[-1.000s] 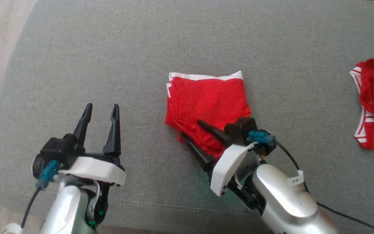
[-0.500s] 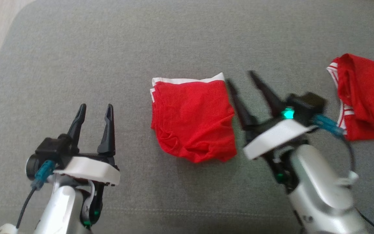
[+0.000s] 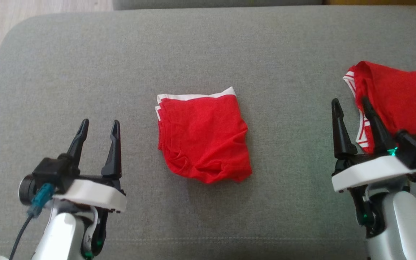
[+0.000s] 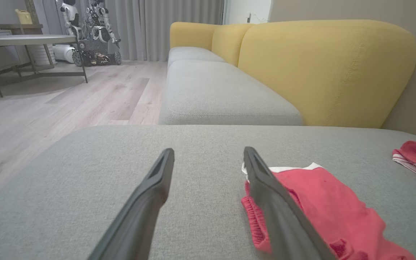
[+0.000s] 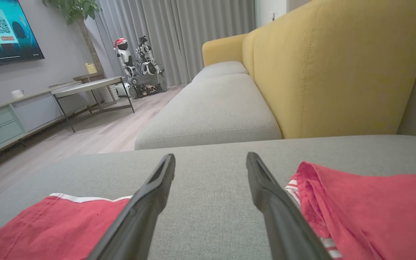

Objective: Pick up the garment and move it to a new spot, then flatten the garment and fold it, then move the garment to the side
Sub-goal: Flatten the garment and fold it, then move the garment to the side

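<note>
On the cushion (image 3: 85, 72), left gripper (image 3: 100, 124) and right gripper (image 3: 350, 102) spread empty, I should pinch all layers of the folded garment (image 3: 202, 137) together.

My left hand (image 3: 100, 122) sits low and level, its two long dark fingers (image 3: 112, 151) spread apart and pointing forward, with nothing between them. Behind the hand is a white wrist collar (image 3: 92, 193), then a silver forearm (image 3: 58, 234) running back toward me. My right hand (image 3: 349, 100) is well off to the left hand's right. Its fingers are parted just as wide, the tips lean slightly leftward, and it is empty. Behind this hand its white collar (image 3: 370, 171) tilts up at the outer side. A small green light (image 3: 392, 151) glows at the base of the outer finger.
</note>
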Controlling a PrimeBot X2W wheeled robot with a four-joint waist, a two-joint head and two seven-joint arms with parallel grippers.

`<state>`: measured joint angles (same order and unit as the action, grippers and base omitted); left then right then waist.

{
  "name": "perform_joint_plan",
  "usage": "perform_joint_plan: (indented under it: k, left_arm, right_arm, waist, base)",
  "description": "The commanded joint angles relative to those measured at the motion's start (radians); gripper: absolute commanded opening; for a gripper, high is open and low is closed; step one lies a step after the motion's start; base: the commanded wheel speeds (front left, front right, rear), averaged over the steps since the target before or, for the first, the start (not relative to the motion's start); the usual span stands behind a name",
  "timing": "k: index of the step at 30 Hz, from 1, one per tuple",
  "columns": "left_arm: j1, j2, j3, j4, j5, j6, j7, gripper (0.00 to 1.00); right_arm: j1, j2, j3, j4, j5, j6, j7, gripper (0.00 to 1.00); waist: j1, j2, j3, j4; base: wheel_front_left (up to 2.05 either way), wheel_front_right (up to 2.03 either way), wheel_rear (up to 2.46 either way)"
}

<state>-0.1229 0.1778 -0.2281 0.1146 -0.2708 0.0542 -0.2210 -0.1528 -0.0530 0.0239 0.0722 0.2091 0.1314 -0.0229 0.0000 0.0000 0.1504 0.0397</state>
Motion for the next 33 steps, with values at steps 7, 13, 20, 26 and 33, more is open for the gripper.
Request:
perform_joint_plan:
  k: [7, 13, 20, 26, 33]
  left_arm:
    - [0.034, 0.036, 0.022, -0.066, 0.012, 0.011, 0.013, 1.0]
    - [0.086, 0.046, 0.012, -0.087, 0.016, 0.02, 0.025, 1.0]
    - [0.135, 0.054, 0.003, -0.091, 0.011, 0.027, 0.034, 1.0]
    - [0.144, 0.058, 0.01, -0.09, 0.0, 0.035, 0.038, 1.0]
    - [0.147, 0.064, 0.014, -0.093, -0.002, 0.047, 0.043, 1.0]
  right_arm:
    - [0.047, 0.003, 0.001, -0.086, -0.03, -0.001, 0.037, 1.0]
    - [0.109, 0.003, -0.018, -0.126, -0.064, -0.001, 0.075, 1.0]
    - [0.173, 0.003, -0.027, -0.166, -0.074, -0.001, 0.109, 1.0]
    - [0.206, 0.003, -0.03, -0.187, -0.067, -0.001, 0.127, 1.0]
    - [0.217, 0.003, -0.03, -0.193, -0.063, -0.001, 0.137, 1.0]
  waist:
    - [0.0, 0.0, -0.05, -0.006]
    - [0.0, 0.0, -0.1, -0.002]
    - [0.0, 0.0, -0.147, -0.002]
    - [0.0, 0.0, -0.161, -0.004]
    - [0.0, 0.0, -0.169, -0.007]
  base:
    - [0.0, 0.0, 0.0]
    - [0.0, 0.0, 0.0]
    - [0.0, 0.0, 0.0]
    - [0.0, 0.0, 0.0]
    - [0.0, 0.0, 0.0]
